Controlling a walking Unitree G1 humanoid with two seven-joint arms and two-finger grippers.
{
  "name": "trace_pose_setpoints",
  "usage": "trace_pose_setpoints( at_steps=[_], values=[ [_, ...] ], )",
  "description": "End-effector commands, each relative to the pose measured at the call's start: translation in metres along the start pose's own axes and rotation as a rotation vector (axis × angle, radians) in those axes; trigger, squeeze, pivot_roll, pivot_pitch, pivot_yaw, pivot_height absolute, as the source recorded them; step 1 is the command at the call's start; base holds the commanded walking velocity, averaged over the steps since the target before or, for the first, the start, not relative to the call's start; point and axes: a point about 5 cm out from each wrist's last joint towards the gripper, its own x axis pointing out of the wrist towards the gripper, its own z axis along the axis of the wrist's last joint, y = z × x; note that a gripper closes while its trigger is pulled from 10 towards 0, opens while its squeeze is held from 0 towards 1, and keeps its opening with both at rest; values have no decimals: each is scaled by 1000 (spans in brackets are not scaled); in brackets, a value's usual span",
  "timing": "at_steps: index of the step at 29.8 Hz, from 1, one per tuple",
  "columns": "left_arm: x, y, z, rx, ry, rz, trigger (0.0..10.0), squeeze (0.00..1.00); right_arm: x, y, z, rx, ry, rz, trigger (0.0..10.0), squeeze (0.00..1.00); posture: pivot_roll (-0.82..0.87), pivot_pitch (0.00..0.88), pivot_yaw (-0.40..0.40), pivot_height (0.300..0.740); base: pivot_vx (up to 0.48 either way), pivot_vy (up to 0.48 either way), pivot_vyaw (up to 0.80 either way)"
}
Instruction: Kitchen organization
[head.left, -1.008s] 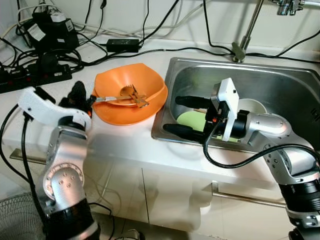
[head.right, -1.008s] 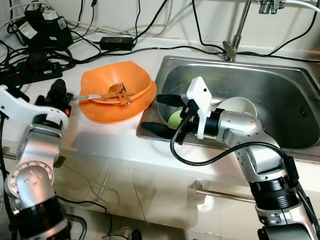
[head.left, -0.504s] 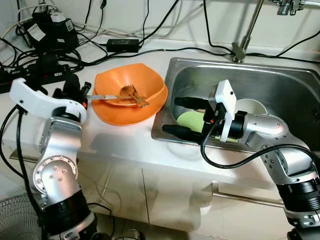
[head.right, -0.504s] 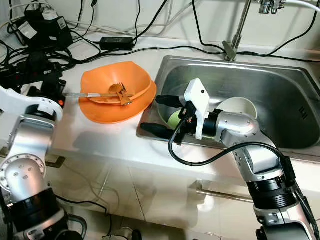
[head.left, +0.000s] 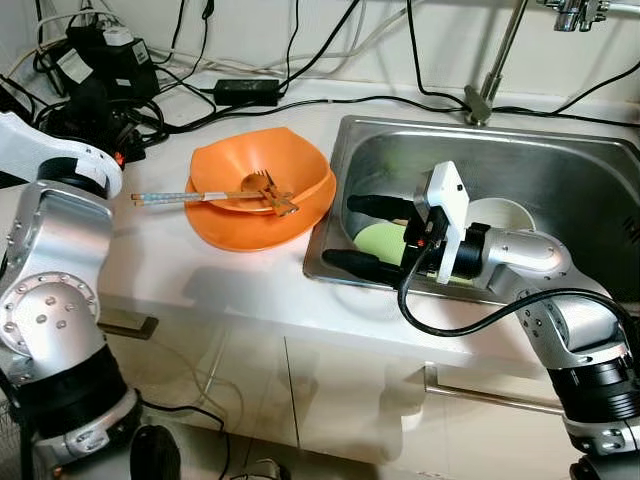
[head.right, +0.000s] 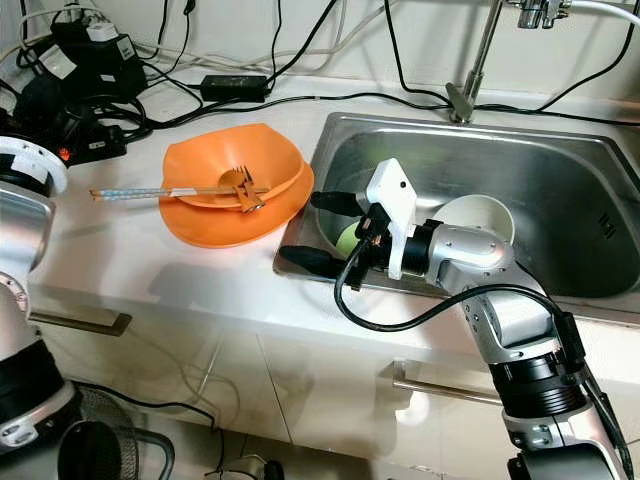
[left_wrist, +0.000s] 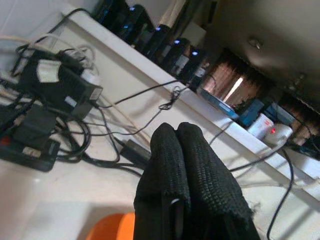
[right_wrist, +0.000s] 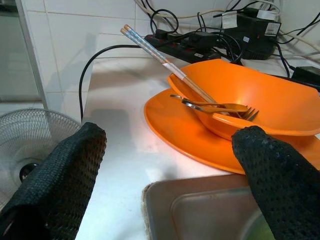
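While our right arm reaches in from the right with its elbow bent, the right gripper (head.left: 365, 234) hangs at the left end of the sink (head.left: 560, 160), its two black fingers (head.left: 380, 205) spread wide with nothing between them. One finger lies over the basin just above a pale green dish (head.left: 383, 241), the other nearer the sink's front rim; we cannot tell whether either touches the dish. A white bowl (head.left: 503, 212) sits in the basin behind the wrist.

Left of the sink on the white table (head.left: 240, 280) rests the orange bowl (head.left: 262, 185), seated on an orange plate (right_wrist: 190, 137) as our right wrist view shows it. A gold fork (head.left: 262, 184) lies inside the bowl, and a pair of chopsticks (head.left: 170, 197) leans on the bowl's rim, their ends jutting out over the table away from the sink.

Our left arm is folded up at the table's left edge, well apart from the bowl, beside a tangle of black power strips and cables (head.left: 95, 75). The left gripper (left_wrist: 182, 175) has its fingers pressed together, empty.
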Motion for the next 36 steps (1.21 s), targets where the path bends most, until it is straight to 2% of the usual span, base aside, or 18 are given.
trace_pose_setpoints(
  at_steps=[1,5,6,8,10,12,13,17,19,23,36],
  values=[
    [1,-1,0,-6,13,-13,0,0,0,-1,3,-20,2,-1,10000,0,24,22,67,740,0,0,0],
    [-8,4,2,-95,-42,2,0,0,0,-1,2,-19,2,-3,10000,0,27,25,67,740,0,0,0],
    [-13,7,-3,-111,-39,15,10000,1000,0,-1,2,-19,2,-4,10000,0,30,29,64,740,0,0,0],
    [-17,9,-6,-122,-37,25,10000,1000,0,-1,2,-19,2,-5,10000,0,30,29,64,740,0,0,0],
    [-29,16,-24,-159,-6,43,10000,1000,0,-1,1,-17,3,-3,10000,0,31,33,58,740,0,0,0],
    [-32,18,-30,-170,5,48,10000,1000,1,-1,1,-16,3,-1,10000,0,31,33,58,740,0,0,0],
    [-40,15,-42,-166,18,28,10000,1000,1,-1,2,-16,3,1,10000,0,30,34,57,740,0,0,0],
    [-48,7,-53,-150,31,9,10000,1000,1,-2,2,-17,8,-1,10000,0,23,36,54,740,0,0,0],
    [-49,6,-54,-146,34,5,10000,1000,0,-2,1,-17,9,-2,10000,0,23,36,54,740,0,0,0],
    [-52,2,-56,-81,32,-31,10000,1000,-1,-2,1,-16,13,-3,10000,0,17,39,50,740,0,0,0],
    [-57,3,-64,-66,18,-6,10000,1000,-1,-1,2,-14,15,1,10000,0,14,46,47,740,0,0,0]
  ],
)
